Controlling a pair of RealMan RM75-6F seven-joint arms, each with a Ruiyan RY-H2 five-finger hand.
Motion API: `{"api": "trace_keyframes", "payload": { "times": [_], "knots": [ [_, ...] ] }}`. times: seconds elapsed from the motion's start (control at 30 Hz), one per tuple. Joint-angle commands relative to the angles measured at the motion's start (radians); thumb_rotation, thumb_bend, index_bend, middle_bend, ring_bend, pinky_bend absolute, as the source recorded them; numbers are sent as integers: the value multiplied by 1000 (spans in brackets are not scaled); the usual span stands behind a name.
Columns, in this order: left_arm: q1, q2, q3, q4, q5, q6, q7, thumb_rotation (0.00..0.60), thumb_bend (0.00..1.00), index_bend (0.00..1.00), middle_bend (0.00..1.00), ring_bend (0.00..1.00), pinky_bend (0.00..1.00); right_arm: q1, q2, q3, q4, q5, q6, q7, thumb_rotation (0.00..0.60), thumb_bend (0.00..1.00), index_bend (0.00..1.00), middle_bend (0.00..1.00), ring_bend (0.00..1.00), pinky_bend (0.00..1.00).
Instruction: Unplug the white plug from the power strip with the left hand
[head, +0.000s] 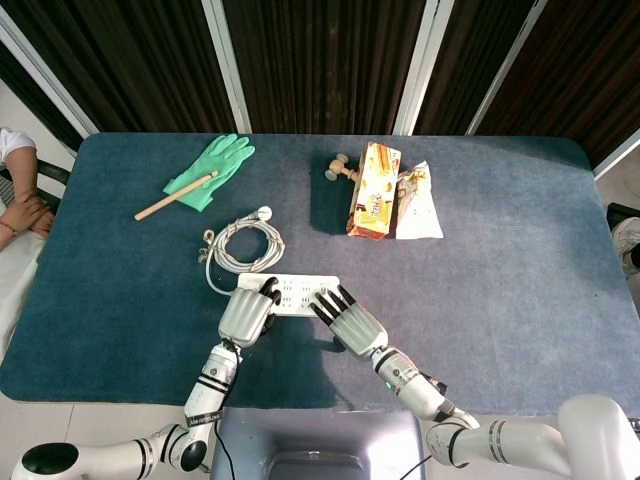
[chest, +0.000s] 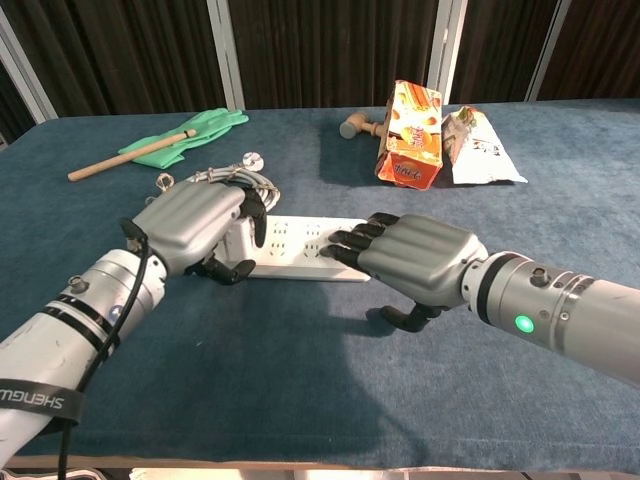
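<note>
The white power strip (head: 296, 292) (chest: 291, 245) lies near the middle of the table. My left hand (head: 246, 313) (chest: 192, 226) is curled over the strip's left end, fingers over the top and thumb underneath. It grips the white plug, which is almost entirely hidden inside the hand. My right hand (head: 346, 319) (chest: 418, 259) lies flat with its fingers stretched out and its fingertips resting on the right half of the strip. It holds nothing. The white cable coil (head: 243, 245) (chest: 223, 178) lies just behind the left hand.
A green glove (head: 212, 167) (chest: 192, 135) with a wooden stick (head: 172, 197) (chest: 122, 157) lies at the back left. A small wooden mallet (head: 340, 168) (chest: 357, 125), an orange snack box (head: 374, 190) (chest: 411, 122) and a white bag (head: 418, 205) (chest: 483, 137) sit at the back centre. A person's arm (head: 20, 205) shows at the left edge.
</note>
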Motion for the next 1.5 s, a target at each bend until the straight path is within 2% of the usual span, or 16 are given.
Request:
{"api": "trace_keyframes", "payload": {
  "times": [0.03, 0.4, 0.63, 0.83, 1.07, 1.23, 1.4, 1.47, 1.5],
  "knots": [
    [2, 4, 0, -5, 3, 5, -2, 600, 468, 520, 770, 882, 1000, 11, -7, -10, -6, 24, 9, -24, 600, 590, 0, 42, 0, 81],
    [1, 18, -3, -21, 17, 20, -2, 600, 468, 520, 770, 883, 1000, 50, -22, -27, -43, 133, 42, -120, 600, 595, 0, 42, 0, 83],
    [0, 73, -40, -91, 33, 62, -17, 600, 467, 521, 771, 882, 1000, 52, 23, -41, -106, 120, 88, -102, 600, 595, 0, 42, 0, 84],
    [29, 161, -32, -176, 41, 83, -21, 600, 467, 522, 772, 882, 1000, 22, 149, -59, -230, 17, 160, -16, 600, 595, 0, 46, 0, 84],
    [89, 268, -17, -214, -28, 61, -66, 600, 467, 521, 771, 882, 1000, -49, 372, -94, -391, -112, 269, 98, 600, 594, 0, 45, 0, 85],
    [109, 302, -26, -184, -102, 15, -108, 600, 466, 514, 763, 882, 1000, -102, 504, -119, -461, -202, 330, 217, 600, 595, 0, 37, 0, 87],
    [119, 305, -23, -132, -160, -38, -143, 600, 463, 482, 711, 848, 1000, -140, 582, -144, -471, -274, 363, 298, 600, 594, 0, 30, 0, 87],
    [119, 303, -22, -118, -177, -58, -155, 600, 462, 463, 678, 816, 979, -149, 597, -147, -470, -289, 368, 317, 600, 594, 0, 27, 0, 87],
    [119, 299, -19, -107, -179, -66, -159, 600, 458, 444, 649, 783, 934, -153, 604, -148, -467, -296, 368, 328, 600, 594, 0, 26, 0, 87]
  ]
}}
